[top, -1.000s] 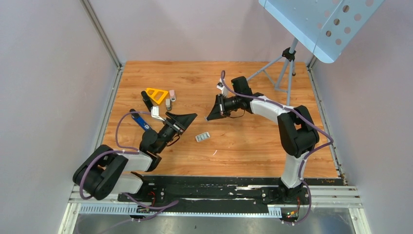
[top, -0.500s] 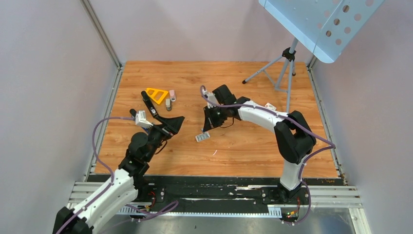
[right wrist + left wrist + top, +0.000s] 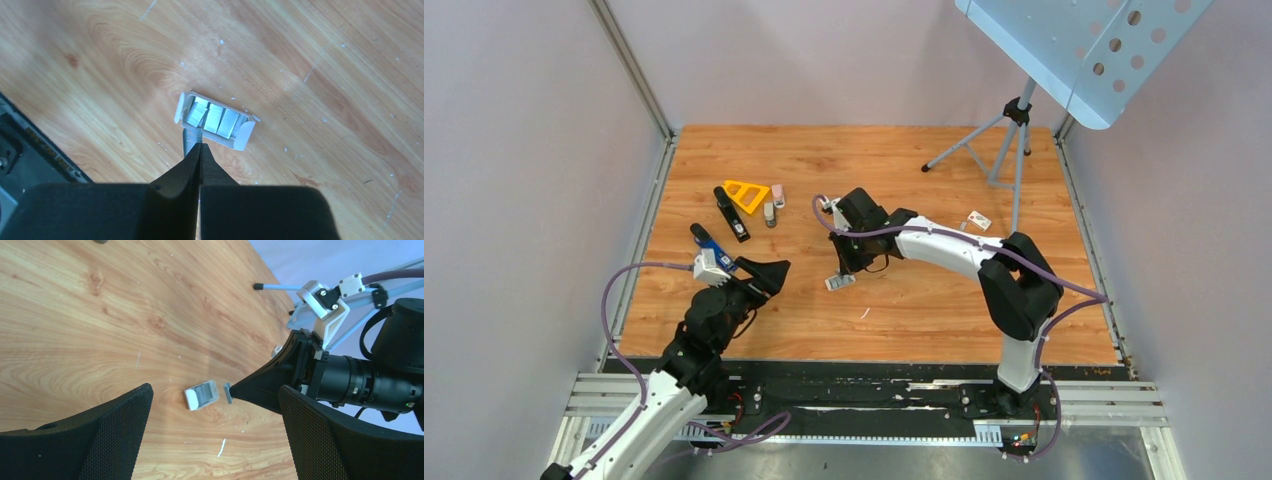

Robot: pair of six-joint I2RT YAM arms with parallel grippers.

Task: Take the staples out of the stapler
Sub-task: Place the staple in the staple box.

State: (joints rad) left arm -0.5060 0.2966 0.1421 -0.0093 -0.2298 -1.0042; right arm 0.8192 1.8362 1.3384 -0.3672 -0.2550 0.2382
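Note:
My right gripper is shut on a short grey strip of staples, which sticks out past its tips. The strip hangs just beside a small white box holding more staple strips; in the top view the box lies mid-table under the right gripper. A black stapler lies at the left, with a blue-and-black thing near it. My left gripper stands open and empty, apart from both. The left wrist view shows the box and the strip between its wide fingers.
A yellow triangle and two small pink and grey items lie behind the stapler. A tripod stand is at the back right, a small card near it. A white scrap lies in front of the box.
The right arm swung left and down with the strip, ending at the white box. The left arm drew back toward the near left, away from the stapler area, still open.

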